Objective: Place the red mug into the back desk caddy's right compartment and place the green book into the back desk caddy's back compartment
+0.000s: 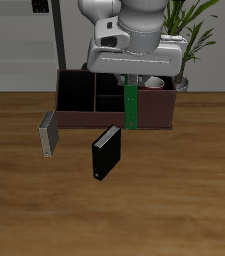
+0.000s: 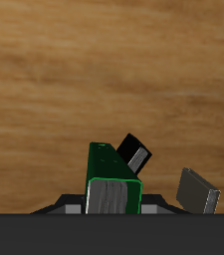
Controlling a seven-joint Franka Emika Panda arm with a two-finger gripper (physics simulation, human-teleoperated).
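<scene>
The gripper (image 1: 132, 78) is clamped on the green book (image 1: 131, 106), which hangs upright from its fingers, off the table, in front of the caddy (image 1: 79, 119). In the wrist view the book (image 2: 113, 179) fills the space between the fingers. The red mug (image 1: 156, 84) sits inside the caddy's right compartment (image 1: 159, 100). On the table (image 1: 184, 190) nearer the front stand a black book (image 1: 105, 153) and a grey book (image 1: 48, 135).

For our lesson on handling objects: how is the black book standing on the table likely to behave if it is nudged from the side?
The black book stands upright on a narrow edge, so it would probably tip over rather than slide. It looks like a stiff hardback, so it should fall flat without bending. Nothing on the wooden table props it up: the grey-white book lies apart.
</scene>
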